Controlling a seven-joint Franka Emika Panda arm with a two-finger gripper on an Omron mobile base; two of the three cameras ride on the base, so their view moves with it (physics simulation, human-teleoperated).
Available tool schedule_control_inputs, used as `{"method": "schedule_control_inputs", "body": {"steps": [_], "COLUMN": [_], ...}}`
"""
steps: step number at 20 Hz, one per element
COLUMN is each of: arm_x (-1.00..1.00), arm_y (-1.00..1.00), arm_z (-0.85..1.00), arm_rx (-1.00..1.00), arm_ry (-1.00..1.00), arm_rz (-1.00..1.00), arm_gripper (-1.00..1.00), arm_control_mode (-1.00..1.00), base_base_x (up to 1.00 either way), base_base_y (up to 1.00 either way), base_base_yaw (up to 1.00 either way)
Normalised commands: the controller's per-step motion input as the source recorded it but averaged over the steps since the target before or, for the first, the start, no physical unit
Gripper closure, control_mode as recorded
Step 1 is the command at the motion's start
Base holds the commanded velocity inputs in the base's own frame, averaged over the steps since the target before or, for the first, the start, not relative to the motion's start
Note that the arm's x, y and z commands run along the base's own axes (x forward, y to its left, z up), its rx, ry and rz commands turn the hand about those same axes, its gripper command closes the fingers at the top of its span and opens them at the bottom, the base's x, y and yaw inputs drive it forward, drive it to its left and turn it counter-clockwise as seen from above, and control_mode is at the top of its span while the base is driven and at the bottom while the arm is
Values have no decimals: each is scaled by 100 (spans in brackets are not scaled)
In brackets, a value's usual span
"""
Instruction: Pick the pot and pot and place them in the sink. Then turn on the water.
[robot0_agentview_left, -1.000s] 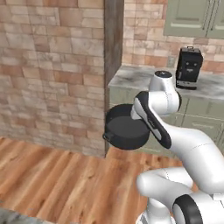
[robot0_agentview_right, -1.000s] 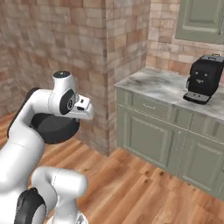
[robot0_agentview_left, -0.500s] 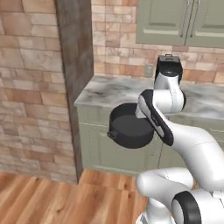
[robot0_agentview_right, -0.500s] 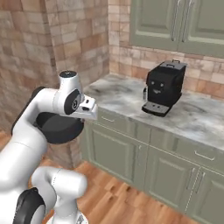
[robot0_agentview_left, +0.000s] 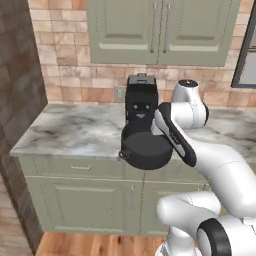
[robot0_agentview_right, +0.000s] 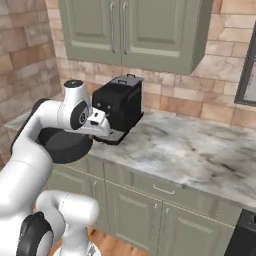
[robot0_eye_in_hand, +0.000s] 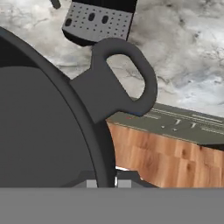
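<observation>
A wide matte black pot hangs in the air in front of the counter edge, held level by its rim. My gripper is shut on that rim beside one loop handle. In the right base view the pot sits just under my hand, partly hidden by the arm. The sink and the water are out of view.
A black coffee machine stands on the grey marble counter right behind the pot. Green cabinets hang above and below. A brick pillar rises at the left, a dark window frame at the right.
The whole scene has slid left as the base turned: the brick pillar went to the edge and the coffee machine came to the centre. The pot stays in my gripper.
</observation>
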Motion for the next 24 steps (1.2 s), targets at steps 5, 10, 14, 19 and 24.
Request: {"method": "schedule_control_inputs", "body": {"steps": [5, 10, 14, 19, 24], "arm_x": [0, 0, 0, 0, 0], "arm_y": [0, 0, 0, 0, 0], "arm_z": [0, 0, 0, 0, 0], "arm_rx": [0, 0, 0, 0, 0], "arm_ry": [0, 0, 0, 0, 0], "arm_rz": [0, 0, 0, 0, 0], "arm_gripper": [100, 100, 100, 100, 100], "arm_control_mode": [100, 100, 100, 100, 100], "base_base_x": [51, 37, 23, 27, 89], "base_base_y": [-77, -53, -37, -34, -79], "base_base_yaw": [-49, -58, -64, -53, -2]}}
